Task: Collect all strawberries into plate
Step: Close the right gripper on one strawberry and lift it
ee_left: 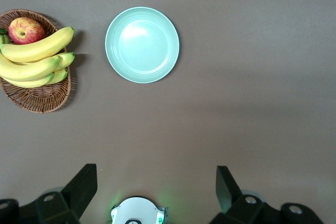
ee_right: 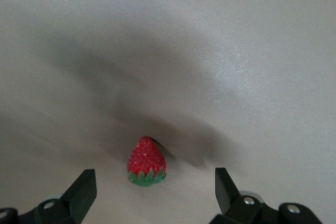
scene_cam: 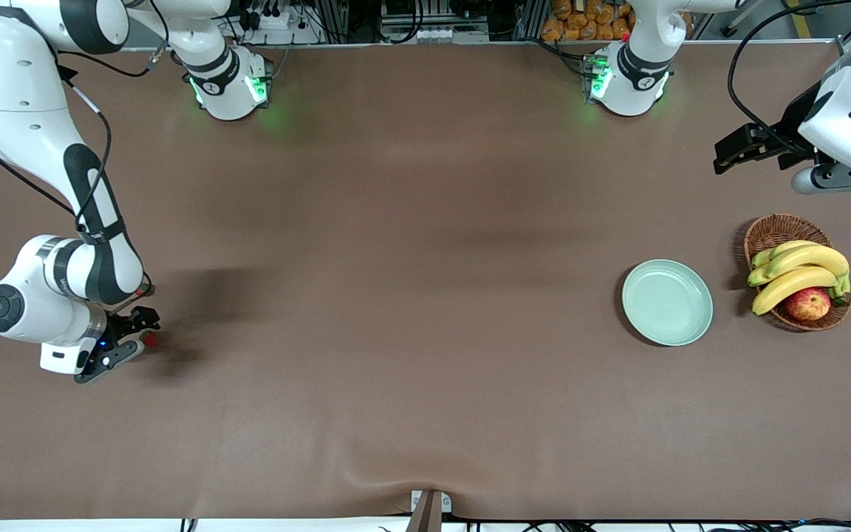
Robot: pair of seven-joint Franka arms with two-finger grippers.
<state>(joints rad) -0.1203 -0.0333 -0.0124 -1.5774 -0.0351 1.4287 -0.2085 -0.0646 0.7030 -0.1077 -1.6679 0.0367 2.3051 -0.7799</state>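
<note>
One small red strawberry (scene_cam: 150, 338) with a green leafy top lies on the brown table at the right arm's end. My right gripper (scene_cam: 137, 337) is low over it and open. In the right wrist view the strawberry (ee_right: 146, 162) sits on the cloth just ahead of the gap of the right gripper (ee_right: 156, 192), touching neither finger. The pale mint-green plate (scene_cam: 667, 301) lies with nothing on it at the left arm's end, beside the basket. My left gripper (scene_cam: 736, 151) waits open, high over bare table by the basket. The left wrist view shows the plate (ee_left: 142, 44) below the left gripper (ee_left: 156, 187).
A brown wicker basket (scene_cam: 774, 229) beside the plate holds bananas (scene_cam: 802, 270) and a red-yellow apple (scene_cam: 808, 304). In the left wrist view the basket (ee_left: 37, 95) lies beside the plate. The brown cloth has a ripple at its front edge near a clamp (scene_cam: 429, 510).
</note>
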